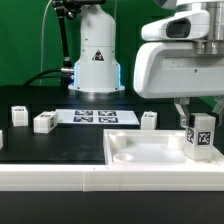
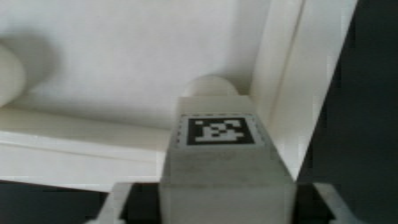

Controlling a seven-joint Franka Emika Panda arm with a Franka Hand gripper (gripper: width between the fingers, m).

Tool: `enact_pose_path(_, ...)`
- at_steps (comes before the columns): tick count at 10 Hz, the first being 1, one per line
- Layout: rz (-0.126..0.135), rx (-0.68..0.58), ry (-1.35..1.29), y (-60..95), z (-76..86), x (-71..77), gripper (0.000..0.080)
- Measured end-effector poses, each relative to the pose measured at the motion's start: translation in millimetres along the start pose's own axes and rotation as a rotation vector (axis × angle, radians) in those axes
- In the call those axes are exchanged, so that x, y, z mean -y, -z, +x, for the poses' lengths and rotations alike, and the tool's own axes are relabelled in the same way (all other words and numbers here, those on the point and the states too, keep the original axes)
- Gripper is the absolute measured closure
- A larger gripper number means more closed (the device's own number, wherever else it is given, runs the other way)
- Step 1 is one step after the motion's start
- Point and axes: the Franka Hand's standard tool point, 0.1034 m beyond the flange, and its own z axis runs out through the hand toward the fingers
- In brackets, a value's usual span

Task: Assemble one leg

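White plastic makes up the leg (image 1: 201, 136), a small post with a black-and-white square tag on its face. The end effector (image 1: 198, 122) is closed on the leg and holds it from above. In the wrist view the leg (image 2: 221, 150) sits between the two grey fingers (image 2: 135, 206) of the end effector (image 2: 222, 205), one on each side, and the tag faces the camera.

The leg stands nearly upright over the big flat white tray (image 1: 150, 152). It is above the tray's inside, on the exterior view's right and close to the raised rim on that side. The wrist view shows the tray floor (image 2: 107, 100) under the leg and the rim running just beside it. I cannot tell whether the end of the leg touches the tray floor.

The tray lies on the black worktop (image 1: 50, 145). Behind it, further back on the worktop, lies the marker board (image 1: 95, 117). Small loose blocks (image 1: 43, 122) with tags sit on the worktop too: two towards the exterior view's left, and one between the marker board and the tray. The white robot base (image 1: 97, 60) stands at the back, in front of a green wall (image 1: 25, 40).
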Motion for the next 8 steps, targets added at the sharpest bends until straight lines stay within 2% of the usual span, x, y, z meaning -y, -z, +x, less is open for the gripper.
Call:
enact_pose_path(3, 0.008, 0.001, -0.129, -0.2, -0.2, 0.1, 0.0508)
enact_pose_path(4, 0.025, 0.003, -0.248, -0.5, -0.6, -0.3, 0.0508)
enact_pose_path(5, 0.028, 0.007, -0.372, -0.7, -1.0, 0.1, 0.0508)
enact_pose_path(6, 0.017, 0.009, -0.477, -0.7, -1.7, 1.4, 0.0508)
enact_pose_path(8, 0.024, 0.008, -0.642, -1.4, -1.6, 0.1, 0.0508)
